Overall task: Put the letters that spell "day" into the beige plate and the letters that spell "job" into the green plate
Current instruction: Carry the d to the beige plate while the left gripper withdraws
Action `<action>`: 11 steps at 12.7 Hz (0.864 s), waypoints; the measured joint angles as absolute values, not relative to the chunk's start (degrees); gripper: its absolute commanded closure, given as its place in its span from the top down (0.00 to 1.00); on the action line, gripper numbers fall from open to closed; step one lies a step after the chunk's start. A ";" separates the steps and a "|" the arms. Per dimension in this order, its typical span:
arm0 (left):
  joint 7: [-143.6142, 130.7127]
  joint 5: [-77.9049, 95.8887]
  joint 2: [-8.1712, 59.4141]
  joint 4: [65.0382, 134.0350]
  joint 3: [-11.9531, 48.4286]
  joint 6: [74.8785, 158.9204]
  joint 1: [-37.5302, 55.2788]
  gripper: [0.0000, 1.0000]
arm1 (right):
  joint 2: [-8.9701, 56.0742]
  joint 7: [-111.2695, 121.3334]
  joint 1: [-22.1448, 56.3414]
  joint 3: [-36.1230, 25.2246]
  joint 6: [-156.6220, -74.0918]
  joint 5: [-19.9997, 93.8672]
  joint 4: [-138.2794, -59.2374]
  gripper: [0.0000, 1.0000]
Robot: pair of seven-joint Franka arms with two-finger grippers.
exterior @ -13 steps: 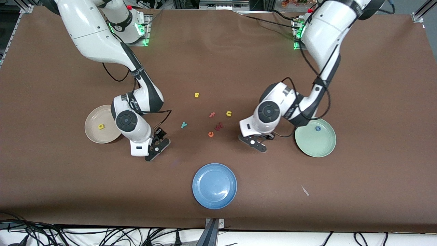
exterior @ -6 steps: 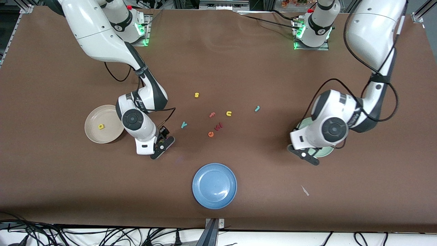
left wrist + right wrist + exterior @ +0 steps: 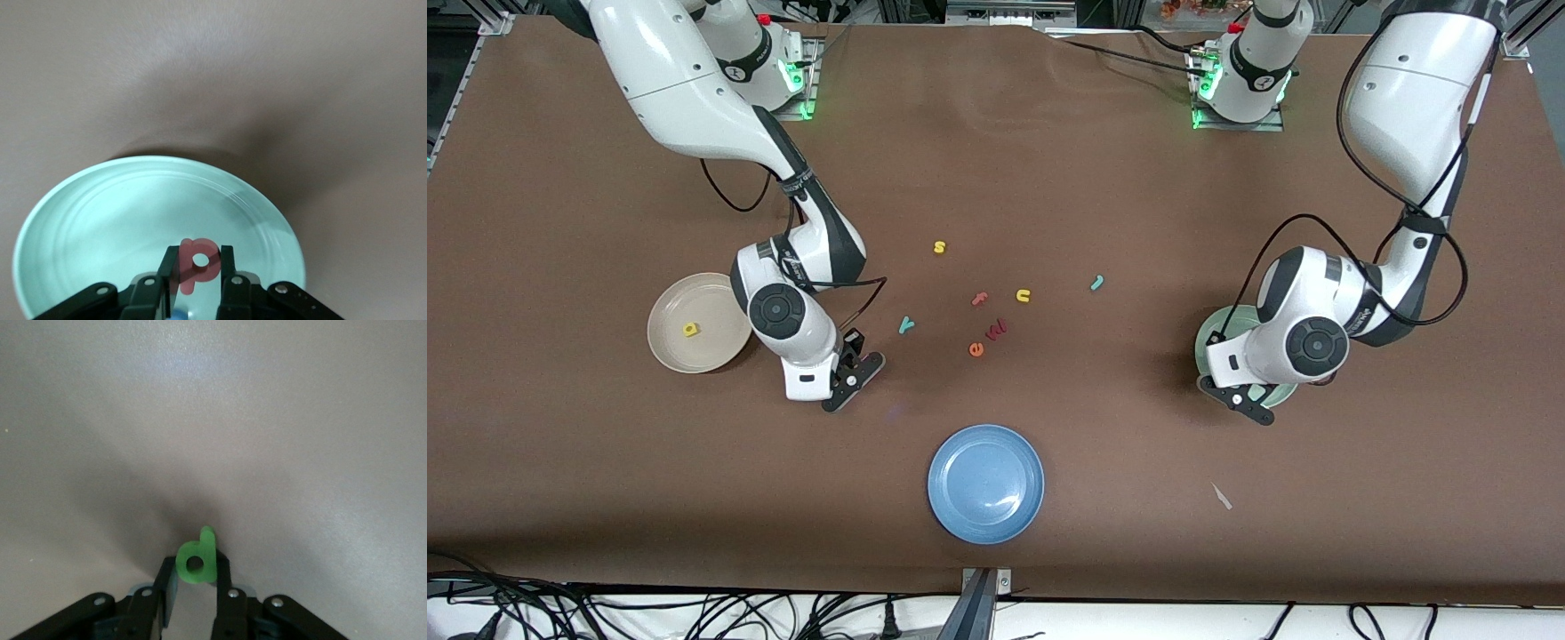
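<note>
— Brown cloth covers the whole tabletop (image 3: 1049, 160). Starting at the right arm's end, what do you see?

— First the beige plate (image 3: 671, 351) with the yellow "a" (image 3: 690, 330) lying in it. Just beside it, the right hand (image 3: 852, 369) is low over bare cloth, its fingers (image 3: 222, 577) clamped on the green "d" (image 3: 197, 559).

— And the middle?

— Loose letters on the cloth: the teal "y" (image 3: 906, 324), then a yellow "s" (image 3: 939, 247) farther from the front camera, a pink "f" (image 3: 979, 300), an orange "e" (image 3: 975, 349) with a dark red letter (image 3: 996, 330) touching or just beside it, a yellow "u" (image 3: 1024, 295), and the teal "j" (image 3: 1098, 283). A blue plate (image 3: 985, 483) sits nearer the front camera than all of them.

— The left arm's end?

— The green plate (image 3: 1214, 331) lies there, mostly hidden under the wrist in the front view. The left hand (image 3: 200, 277) hangs over it, fingers (image 3: 228, 263) shut on the red-pink "b" (image 3: 197, 260). A bit of blue (image 3: 179, 316) shows under the fingers; I can't tell what it is
</note>
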State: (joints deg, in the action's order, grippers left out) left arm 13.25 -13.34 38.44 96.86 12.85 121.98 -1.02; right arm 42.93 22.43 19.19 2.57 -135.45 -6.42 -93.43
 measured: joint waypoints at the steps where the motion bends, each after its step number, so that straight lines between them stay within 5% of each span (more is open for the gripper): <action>1: 13.25 -13.54 38.82 97.93 12.85 123.49 -1.15 0.99 | 42.93 22.37 19.19 2.57 -135.44 -6.42 -93.43 0.22; 7: 13.18 -13.55 37.89 98.23 13.14 123.32 -1.18 1.00 | 42.50 21.08 18.22 1.70 -133.81 -4.83 -92.48 0.15; 11: 10.91 -10.74 31.50 97.55 15.99 113.76 -1.08 1.00 | 37.70 13.77 14.70 0.91 -124.88 -2.43 -92.24 0.15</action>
State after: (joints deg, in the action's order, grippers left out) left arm 10.91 -10.74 31.50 97.55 15.99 113.76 -1.08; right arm 37.70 13.77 14.70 0.91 -124.88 -2.43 -92.24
